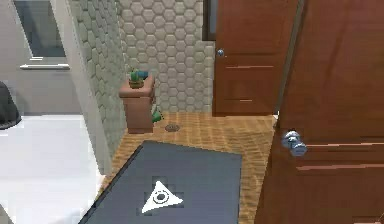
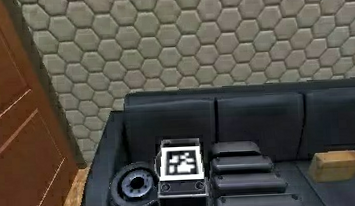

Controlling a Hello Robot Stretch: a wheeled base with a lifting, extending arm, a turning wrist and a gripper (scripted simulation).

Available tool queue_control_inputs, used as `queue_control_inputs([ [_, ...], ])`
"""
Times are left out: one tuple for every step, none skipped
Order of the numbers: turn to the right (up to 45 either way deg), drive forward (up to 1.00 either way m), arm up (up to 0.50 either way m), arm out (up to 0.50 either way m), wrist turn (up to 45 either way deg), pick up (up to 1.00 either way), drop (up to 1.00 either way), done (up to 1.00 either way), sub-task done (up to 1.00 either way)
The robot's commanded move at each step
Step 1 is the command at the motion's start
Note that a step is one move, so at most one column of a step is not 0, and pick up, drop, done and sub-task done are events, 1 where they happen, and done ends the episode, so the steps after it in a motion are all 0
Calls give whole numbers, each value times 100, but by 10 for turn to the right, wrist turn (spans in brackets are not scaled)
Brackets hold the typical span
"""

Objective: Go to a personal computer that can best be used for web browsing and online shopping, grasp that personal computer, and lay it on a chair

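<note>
Facing down a wood-floored passage, counted two brown doors in the forward view: far door (image 1: 250, 55) set in the back wall, near door (image 1: 335, 120) along the forward view's right with one round silver knob (image 1: 293, 143). Counted one small wooden stand (image 1: 137, 108) against the hexagon-tiled wall (image 1: 175, 50), with one green plant (image 1: 137, 76) upright on top. Noted one small dark blob (image 1: 172, 127) on the floor near the stand's foot; could not tell what. Saw one window (image 1: 40, 30) at upper left and one dark rug along the bottom edge, bearing one white triangle mark.

Logged in the arm side view one black sofa (image 2: 256, 113) against the hexagon wall, with three back cushions and one tan box (image 2: 338, 165) lying on its seat at right, long axis across the picture. Logged one brown door panel (image 2: 16, 128) at left. Spotted one white square (image 2: 181, 161) with black marks near the bottom edge, dark stacked arm (image 2: 238, 168) segments just right of it, dark round gripper (image 2: 134, 183) body just left. Could not make out the fingers, so could not tell whether holding anything. Could not place the personal computer, nor its heading or long axis.
</note>
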Motion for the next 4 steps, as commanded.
queue_control_inputs([
  [0, 100, 0, 0, 0, 0, 0, 0, 0],
  [450, 0, 0, 0, 0, 0, 0, 0, 0],
  [0, 5, 0, 0, 0, 0, 0, 0, 0],
  [-450, 0, 0, 0, 0, 0, 0, 0, 0],
])
